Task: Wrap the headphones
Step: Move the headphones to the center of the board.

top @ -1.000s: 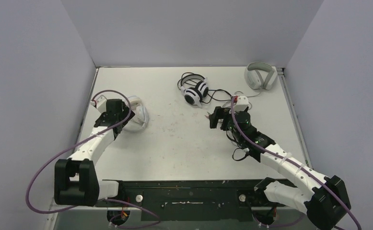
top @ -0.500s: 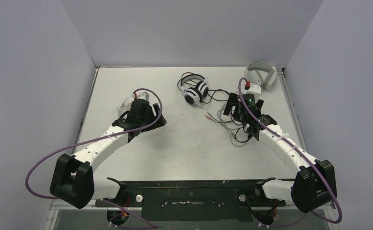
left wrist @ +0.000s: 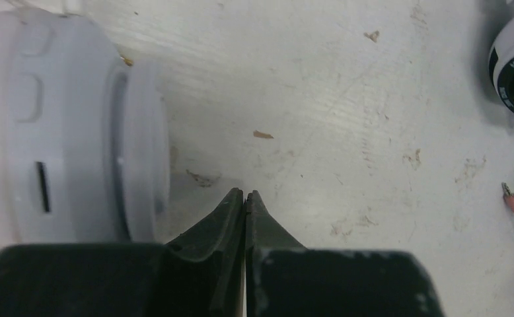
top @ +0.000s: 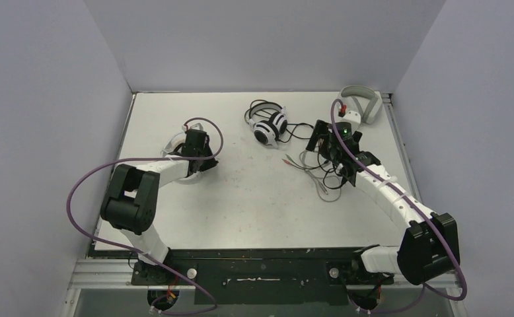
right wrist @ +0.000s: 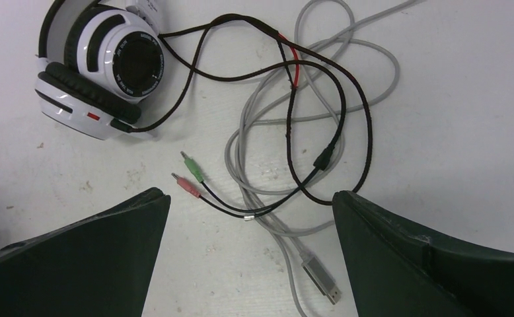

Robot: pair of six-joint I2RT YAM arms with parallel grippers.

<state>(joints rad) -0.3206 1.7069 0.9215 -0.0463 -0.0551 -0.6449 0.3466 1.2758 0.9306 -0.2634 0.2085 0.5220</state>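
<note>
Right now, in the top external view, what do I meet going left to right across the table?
white on-ear pair → black-and-white headset → jack plugs → right gripper → grey over-ear pair

White pair (left wrist: 76,132) cut off, blurry at L wrist cam; from top mostly hidden behind L arm (top: 165,168).

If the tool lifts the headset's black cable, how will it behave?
Probably floppy: the black cable lies in loose loops, so it should sag. It crosses the grey cable, so that may drag along. Its pink and green plugs would likely dangle.
</note>
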